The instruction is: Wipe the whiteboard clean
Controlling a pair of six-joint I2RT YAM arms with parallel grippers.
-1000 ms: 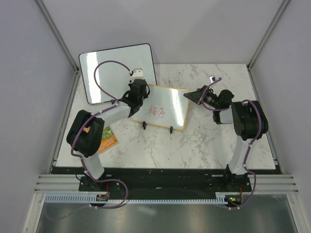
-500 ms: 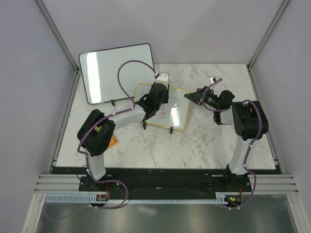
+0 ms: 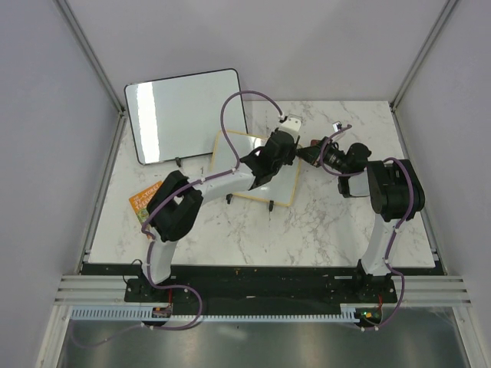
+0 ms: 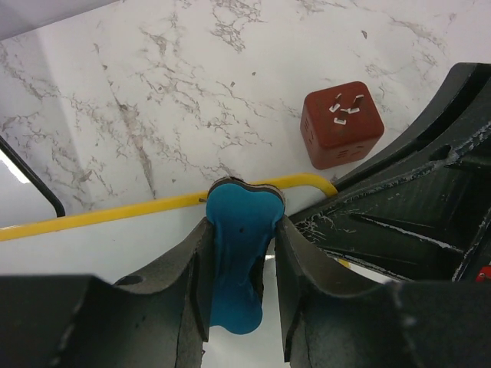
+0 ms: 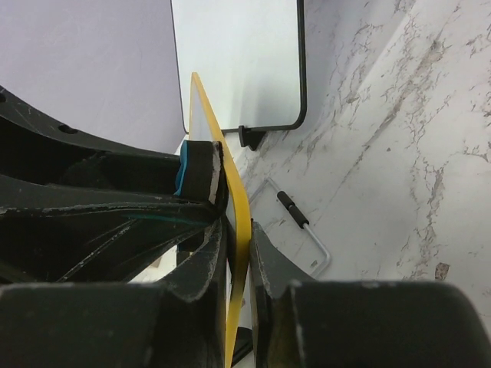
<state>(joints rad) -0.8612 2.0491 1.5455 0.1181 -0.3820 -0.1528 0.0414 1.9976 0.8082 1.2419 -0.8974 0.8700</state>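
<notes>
The left tool (image 4: 241,226) pinches a blue eraser (image 4: 230,291) against the right end of the whiteboard (image 3: 230,149), having swept there from the left end a second ago. The red characters seen then no longer show. The right tool (image 5: 238,253) still clamps the board's yellow right edge, mid-surface (image 3: 307,230).

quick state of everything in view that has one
whiteboard, standing tilted on its feet
blue eraser, against the whiteboard's face
left claw, shut on the blue eraser
right claw, shut on the whiteboard's edge
black-framed board, propped up, blank
booklet, lying flat
</notes>
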